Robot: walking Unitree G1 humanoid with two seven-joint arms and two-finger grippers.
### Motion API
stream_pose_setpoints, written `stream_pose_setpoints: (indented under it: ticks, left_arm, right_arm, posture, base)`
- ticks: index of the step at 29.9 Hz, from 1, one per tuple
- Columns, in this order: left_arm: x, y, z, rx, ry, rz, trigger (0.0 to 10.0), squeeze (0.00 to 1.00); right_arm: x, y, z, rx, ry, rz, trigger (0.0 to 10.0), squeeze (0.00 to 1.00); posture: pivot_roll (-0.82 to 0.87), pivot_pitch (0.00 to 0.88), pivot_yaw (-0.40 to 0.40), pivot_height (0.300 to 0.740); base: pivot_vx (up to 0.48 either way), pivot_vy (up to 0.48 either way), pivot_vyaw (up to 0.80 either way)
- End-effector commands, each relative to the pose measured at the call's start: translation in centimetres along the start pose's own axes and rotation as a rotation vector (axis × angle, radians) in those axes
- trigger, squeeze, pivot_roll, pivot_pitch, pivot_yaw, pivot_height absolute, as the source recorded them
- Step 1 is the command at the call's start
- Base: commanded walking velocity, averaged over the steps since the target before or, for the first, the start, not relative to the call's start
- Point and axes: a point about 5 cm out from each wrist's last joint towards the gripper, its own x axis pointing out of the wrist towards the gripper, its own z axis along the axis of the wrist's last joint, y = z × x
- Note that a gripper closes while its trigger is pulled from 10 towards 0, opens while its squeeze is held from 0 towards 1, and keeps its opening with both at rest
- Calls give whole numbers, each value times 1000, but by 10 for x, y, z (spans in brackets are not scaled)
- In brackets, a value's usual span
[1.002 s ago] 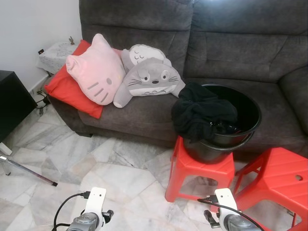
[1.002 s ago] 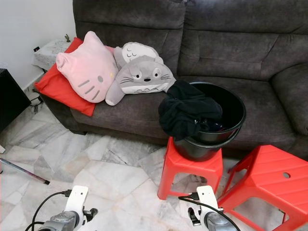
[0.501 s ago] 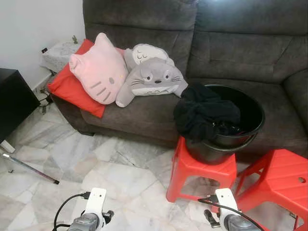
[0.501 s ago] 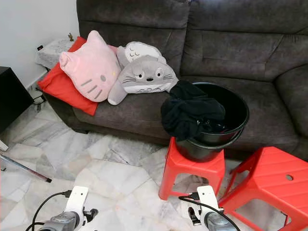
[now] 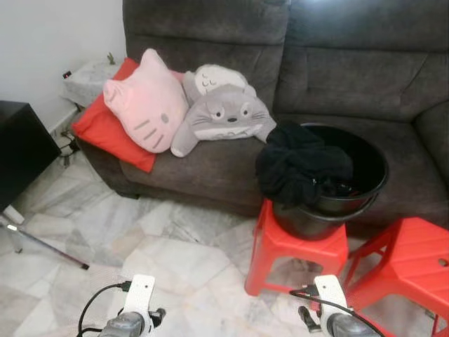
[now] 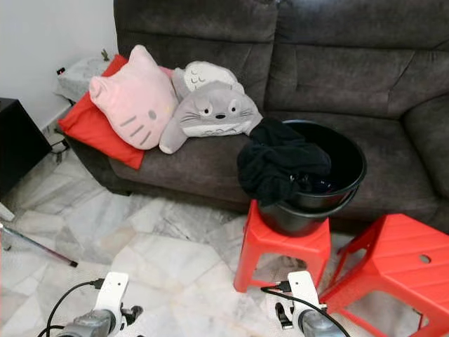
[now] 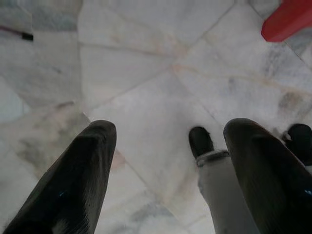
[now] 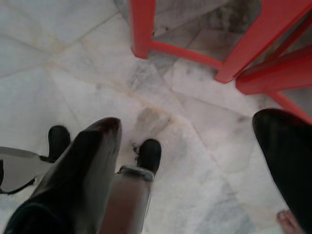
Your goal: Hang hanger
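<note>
You face a dark grey sofa (image 5: pixel 330 77), the biggest thing here, and a pair of stools sits against its front edge. Just in front of its seat stands a red stool (image 5: pixel 298 242) carrying a black bucket (image 5: pixel 361 179), with black clothing (image 5: pixel 298 165) heaped over the bucket's rim on the side toward the cushions; a second red stool (image 5: pixel 410 263) stands beside the first. On the sofa seat lie a red cushion (image 5: pixel 105 130), a pink cat pillow (image 5: pixel 144 105) and a grey plush (image 5: pixel 224 116). No hanger can be made out, so you cannot tell where it lies, which way it points or how its long axis runs; it may be buried in the bucket. Your left gripper (image 7: pixel 165 161) and right gripper (image 8: pixel 187 161) both hang low over the marble floor (image 5: pixel 161 246), fingers spread wide, holding nothing. Reaching blind into the cloth, you could snag fabric and tip the bucket off its stool.
</note>
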Motion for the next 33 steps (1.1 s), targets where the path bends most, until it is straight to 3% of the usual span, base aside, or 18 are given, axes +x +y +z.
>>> stream_pose_setpoints:
  ticks: [1,13,18,33]
  left_arm:
    - [-1,3,-6,-13,21,13,10000,0]
    - [-1,3,-5,-15,20,10,10000,0]
    - [0,2,-4,-11,14,10,10000,0]
    - [0,1,-2,-14,1,-12,10000,0]
  right_arm:
    - [0,1,-1,8,1,1,10000,0]
    - [0,0,-1,14,-3,-5,10000,0]
    - [0,0,0,16,-4,-10,10000,0]
    - [0,-1,1,12,-5,-16,10000,0]
  posture:
    - [-133,0,35,740]
    - [-125,0,29,740]
    - [-121,0,25,740]
    - [-112,0,20,740]
  base:
    - [0,296,0]
    - [0,416,0]
    - [0,0,0]
    - [0,0,-609]
